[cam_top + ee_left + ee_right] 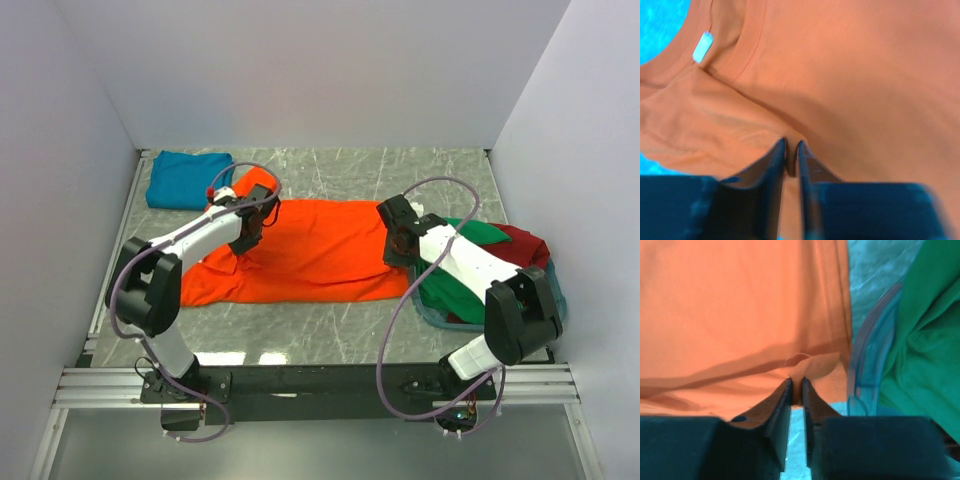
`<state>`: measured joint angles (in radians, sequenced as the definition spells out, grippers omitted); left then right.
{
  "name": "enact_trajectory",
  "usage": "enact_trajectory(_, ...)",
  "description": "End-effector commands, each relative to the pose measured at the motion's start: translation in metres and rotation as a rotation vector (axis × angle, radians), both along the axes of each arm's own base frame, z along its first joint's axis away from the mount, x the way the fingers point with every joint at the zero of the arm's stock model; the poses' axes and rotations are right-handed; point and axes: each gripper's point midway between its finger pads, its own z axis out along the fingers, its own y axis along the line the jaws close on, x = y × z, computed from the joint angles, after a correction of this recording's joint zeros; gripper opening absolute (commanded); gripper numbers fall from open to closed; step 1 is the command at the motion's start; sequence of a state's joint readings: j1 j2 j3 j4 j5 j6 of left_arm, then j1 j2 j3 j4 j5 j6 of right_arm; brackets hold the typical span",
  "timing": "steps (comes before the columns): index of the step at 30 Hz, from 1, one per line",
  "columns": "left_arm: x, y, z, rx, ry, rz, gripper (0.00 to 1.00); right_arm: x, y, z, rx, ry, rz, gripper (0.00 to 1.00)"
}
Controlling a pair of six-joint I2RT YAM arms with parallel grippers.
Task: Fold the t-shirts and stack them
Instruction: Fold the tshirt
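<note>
Left gripper [790, 145]: fingers drawn almost together, with a thin ridge of orange cloth nipped between the tips. The pinch sits at the collar end, near the white neck label [702, 46].
Right gripper [796, 382]: fingers likewise nearly closed on a small fold of orange cloth at the hem end, just beside the basket [867, 340] rim.
Layers held: cannot tell whether either pinch takes one layer or two.
Orange t-shirt [310, 250]: spread lengthways across the middle of the table [350, 170] between the two arms, collar to the left and hem to the right. Shallow wrinkles run outward from both pinches.
Step in hand (judged): a two-handed fold of the orange t-shirt along its length. The direction of the fold cannot be read from these views.
Method: raise both ends together at equal height. Hold the cloth lightly taut between the pinches so the middle does not sag. Carry both ends on parallel paths, lay edge on edge, and open only once the cloth rests flat.
Caution: both bites are shallow, and too much tension may pull the cloth free. Lift the hem clear of the basket rim.
Other t-shirts: the teal t-shirt [188, 180] lies folded at the far left. The green t-shirt [470, 232] and dark red t-shirt [525, 245] are heaped in the basket.
</note>
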<state>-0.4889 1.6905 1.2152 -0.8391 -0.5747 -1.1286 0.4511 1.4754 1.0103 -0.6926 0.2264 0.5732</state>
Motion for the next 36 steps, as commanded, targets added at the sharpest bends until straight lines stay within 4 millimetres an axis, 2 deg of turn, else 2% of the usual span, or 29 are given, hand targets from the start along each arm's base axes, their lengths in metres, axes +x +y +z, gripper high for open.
enact_trajectory(1, 0.036, 0.001, 0.018, 0.006, -0.1, 0.001, 0.25, 0.025, -0.008, 0.012, -0.04, -0.065, -0.029, 0.23)
enact_trajectory(2, 0.042, 0.0, 0.021, 0.005, -0.109, -0.007, 0.29, 0.028, -0.008, 0.014, -0.042, -0.07, -0.033, 0.26)
enact_trajectory(5, 0.051, 0.0, 0.024, 0.002, -0.106, -0.017, 0.51, 0.031, -0.006, 0.016, -0.037, -0.074, -0.027, 0.51)
enact_trajectory(6, 0.052, 0.0, 0.026, 0.008, -0.107, -0.012, 0.61, 0.033, -0.004, 0.018, -0.03, -0.085, -0.025, 0.63)
enact_trajectory(7, 0.053, 0.001, 0.029, 0.011, -0.112, -0.01, 0.78, 0.033, -0.002, 0.022, -0.019, -0.093, -0.014, 0.68)
enact_trajectory(10, 0.048, 0.005, 0.042, 0.009, -0.133, 0.011, 0.99, 0.034, 0.006, 0.033, 0.022, -0.128, 0.03, 0.79)
enact_trajectory(11, 0.04, 0.009, 0.039, 0.011, -0.123, 0.022, 1.0, 0.032, 0.011, 0.034, 0.031, -0.132, 0.06, 0.82)
enact_trajectory(12, 0.035, 0.011, 0.046, -0.006, -0.144, 0.03, 1.0, 0.033, 0.015, 0.038, 0.045, -0.155, 0.075, 0.86)
enact_trajectory(13, 0.03, 0.011, 0.045, -0.02, -0.143, 0.032, 0.99, 0.031, 0.021, 0.045, 0.06, -0.176, 0.094, 0.86)
enact_trajectory(14, 0.019, 0.015, 0.036, -0.022, -0.121, 0.037, 0.99, 0.026, 0.028, 0.044, 0.069, -0.177, 0.127, 0.87)
enact_trajectory(16, 0.008, 0.015, 0.04, -0.071, -0.141, 0.037, 0.99, 0.02, 0.04, 0.047, 0.096, -0.194, 0.171, 0.88)
enact_trajectory(17, -0.004, 0.02, 0.029, -0.071, -0.113, 0.041, 0.99, 0.014, 0.045, 0.04, 0.111, -0.175, 0.186, 0.87)
enact_trajectory(19, -0.012, 0.023, 0.03, -0.107, -0.137, 0.05, 0.99, 0.006, 0.057, 0.034, 0.134, -0.161, 0.217, 0.88)
enact_trajectory(20, -0.023, 0.024, 0.018, -0.123, -0.109, 0.046, 0.99, 0.003, 0.061, 0.031, 0.138, -0.153, 0.225, 0.88)
enact_trajectory(21, -0.026, 0.024, 0.02, -0.146, -0.127, 0.042, 0.99, -0.002, 0.066, 0.025, 0.141, -0.145, 0.239, 0.88)
enact_trajectory(23, -0.031, 0.025, 0.007, -0.191, -0.124, 0.039, 0.99, -0.007, 0.072, 0.015, 0.143, -0.12, 0.248, 0.88)
enact_trajectory(26, -0.025, 0.026, 0.004, -0.244, -0.156, 0.023, 0.99, -0.011, 0.081, 0.006, 0.163, -0.108, 0.26, 0.88)
enact_trajectory(29, -0.019, 0.03, -0.004, -0.247, -0.143, 0.03, 0.92, -0.013, 0.081, 0.0, 0.16, -0.094, 0.256, 0.88)
enact_trajectory(30, -0.019, 0.031, -0.008, -0.244, -0.131, 0.035, 0.85, -0.013, 0.08, -0.001, 0.153, -0.092, 0.253, 0.88)
enact_trajectory(32, -0.015, 0.034, -0.015, -0.246, -0.114, 0.041, 0.8, -0.014, 0.074, -0.001, 0.132, -0.097, 0.247, 0.88)
enact_trajectory(33, -0.014, 0.033, -0.018, -0.255, -0.104, 0.038, 0.73, -0.014, 0.074, -0.001, 0.129, -0.102, 0.245, 0.88)
enact_trajectory(36, -0.01, 0.036, -0.029, -0.264, -0.091, 0.047, 0.63, -0.014, 0.071, -0.002, 0.121, -0.101, 0.245, 0.88)
